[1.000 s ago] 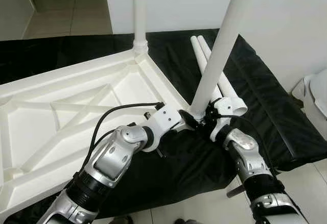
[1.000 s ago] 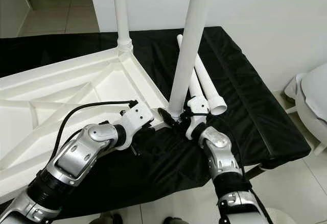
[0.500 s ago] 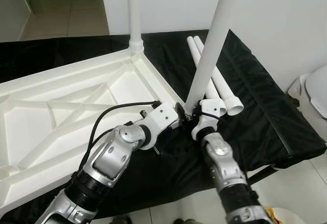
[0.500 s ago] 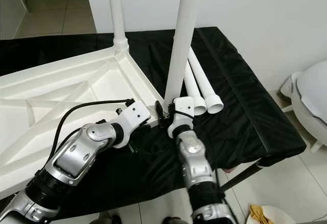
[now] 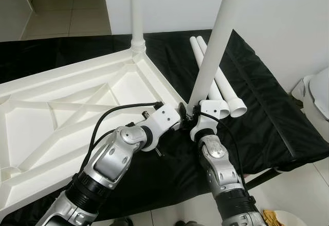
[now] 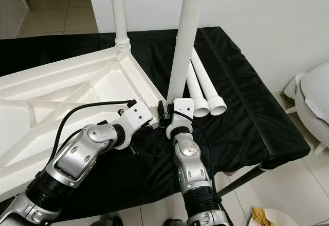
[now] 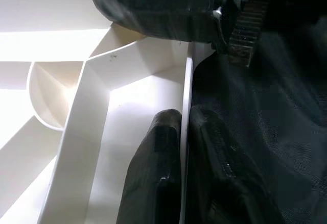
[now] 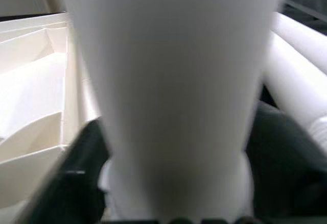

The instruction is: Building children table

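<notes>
While the white tabletop point(image 5: 77, 107) lies upside down on the black-covered surface point(image 5: 267, 107), ribs facing up, we hold it at its near corner with both arms. Our left end effector point(image 7: 184, 147) pinches the tabletop's thin rim, one black finger point(image 7: 158, 168) inside the wall and the other outside against the black cloth, nearly closed on it. Our right end effector point(image 5: 191, 114) grips the base of the near leg point(image 5: 213, 51), its two black fingers spread on either side of the white tube where that tube meets the corner. This leg rises tilted slightly, running up out of view. At the far corner another leg point(image 5: 136, 15) stands upright in its socket. Two loose legs point(image 5: 221, 82) lie side by side on the black cloth, just beyond our right end effector, their open ends toward us. Tiled floor point(image 5: 67, 10) shows beyond the surface.
</notes>
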Controlling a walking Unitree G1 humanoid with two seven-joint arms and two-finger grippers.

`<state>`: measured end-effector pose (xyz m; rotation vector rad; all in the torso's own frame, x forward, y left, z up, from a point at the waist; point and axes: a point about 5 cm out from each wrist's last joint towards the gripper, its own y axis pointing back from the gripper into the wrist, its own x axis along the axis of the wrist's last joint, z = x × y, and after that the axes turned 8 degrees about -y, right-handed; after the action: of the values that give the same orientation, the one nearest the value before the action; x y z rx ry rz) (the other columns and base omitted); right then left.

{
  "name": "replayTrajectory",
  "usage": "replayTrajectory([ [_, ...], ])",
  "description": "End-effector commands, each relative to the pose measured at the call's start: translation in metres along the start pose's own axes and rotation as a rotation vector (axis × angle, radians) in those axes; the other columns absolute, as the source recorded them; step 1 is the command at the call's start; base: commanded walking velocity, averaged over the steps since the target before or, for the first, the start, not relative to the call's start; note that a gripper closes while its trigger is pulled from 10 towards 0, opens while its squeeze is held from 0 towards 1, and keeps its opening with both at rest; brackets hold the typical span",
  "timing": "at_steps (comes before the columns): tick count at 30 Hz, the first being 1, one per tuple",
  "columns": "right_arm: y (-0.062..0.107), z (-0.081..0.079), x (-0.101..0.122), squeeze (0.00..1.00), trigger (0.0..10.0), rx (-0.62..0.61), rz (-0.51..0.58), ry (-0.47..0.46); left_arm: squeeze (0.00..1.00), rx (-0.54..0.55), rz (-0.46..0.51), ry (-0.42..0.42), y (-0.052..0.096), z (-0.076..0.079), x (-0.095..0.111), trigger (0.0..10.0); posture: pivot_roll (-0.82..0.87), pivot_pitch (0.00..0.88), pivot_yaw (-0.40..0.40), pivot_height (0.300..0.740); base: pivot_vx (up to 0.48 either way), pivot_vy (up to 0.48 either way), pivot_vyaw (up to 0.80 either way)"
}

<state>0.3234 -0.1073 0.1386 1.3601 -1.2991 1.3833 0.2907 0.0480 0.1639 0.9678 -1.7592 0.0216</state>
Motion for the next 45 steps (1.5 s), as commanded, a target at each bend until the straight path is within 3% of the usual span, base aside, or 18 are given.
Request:
replayTrajectory([
  [1, 0.003, 0.005, -0.008, 1.00, 10.0, 0.019, -0.031, 0.021, 0.00, -0.017, 0.025, -0.026, -0.001, 0.005, 0.005, 10.0, -0.02, 0.068, -0.030, 0.740, 0.000, 0.000, 0.00],
  [6, 0.005, 0.008, -0.010, 1.00, 10.0, 0.096, -0.033, 0.058, 0.00, -0.019, 0.026, -0.026, -0.002, 0.006, 0.006, 10.0, -0.01, 0.067, -0.034, 0.740, 0.000, 0.000, 0.00],
  [7, 0.006, 0.008, -0.012, 0.00, 10.0, 0.161, -0.042, 0.056, 0.00, -0.018, 0.026, -0.026, -0.002, 0.006, 0.006, 10.0, -0.01, 0.067, -0.033, 0.740, 0.000, 0.000, 0.00],
  [12, 0.009, 0.010, -0.014, 0.00, 10.0, 0.277, -0.056, 0.054, 0.00, -0.016, 0.027, -0.025, -0.002, 0.006, 0.006, 10.0, -0.01, 0.065, -0.032, 0.740, 0.000, 0.000, 0.00],
  [14, 0.009, 0.014, -0.012, 0.00, 10.0, 0.375, -0.061, 0.061, 0.00, -0.016, 0.026, -0.027, -0.001, 0.005, 0.006, 10.0, -0.01, 0.065, -0.026, 0.740, 0.000, 0.000, 0.00],
  [26, 0.011, 0.029, -0.015, 0.00, 10.0, 0.540, -0.119, 0.045, 0.00, -0.011, 0.017, -0.030, 0.002, 0.004, 0.004, 10.0, 0.01, 0.067, -0.020, 0.740, 0.000, 0.000, 0.00],
  [27, 0.012, 0.032, -0.016, 0.00, 8.2, 0.546, -0.130, 0.047, 0.00, -0.010, 0.017, -0.030, 0.002, 0.003, 0.004, 10.0, 0.01, 0.069, -0.018, 0.740, 0.000, 0.000, 0.00],
  [28, 0.012, 0.035, -0.017, 0.00, 0.6, 0.549, -0.137, 0.042, 0.00, -0.010, 0.017, -0.030, 0.003, 0.003, 0.004, 10.0, 0.01, 0.070, -0.016, 0.740, 0.000, 0.000, 0.00],
  [31, 0.013, 0.038, -0.018, 0.00, 0.6, 0.555, -0.141, 0.037, 0.00, -0.010, 0.017, -0.029, 0.003, 0.003, 0.004, 10.0, 0.01, 0.070, -0.016, 0.740, 0.000, 0.000, 0.00],
  [32, 0.014, 0.041, -0.020, 0.00, 0.0, 0.562, -0.152, 0.030, 0.00, -0.010, 0.017, -0.029, 0.003, 0.003, 0.004, 10.0, 0.01, 0.072, -0.013, 0.740, 0.000, 0.000, 0.00],
  [37, 0.016, 0.046, -0.023, 0.00, 0.0, 0.561, -0.163, 0.025, 0.00, -0.010, 0.017, -0.030, 0.003, 0.003, 0.004, 10.0, 0.01, 0.076, -0.010, 0.740, 0.000, 0.000, 0.00],
  [45, 0.016, 0.039, -0.025, 0.00, 0.0, 0.494, -0.141, -0.017, 0.00, -0.012, 0.018, -0.031, 0.003, 0.002, 0.005, 10.0, 0.00, 0.082, -0.006, 0.740, 0.000, 0.000, 0.00],
])
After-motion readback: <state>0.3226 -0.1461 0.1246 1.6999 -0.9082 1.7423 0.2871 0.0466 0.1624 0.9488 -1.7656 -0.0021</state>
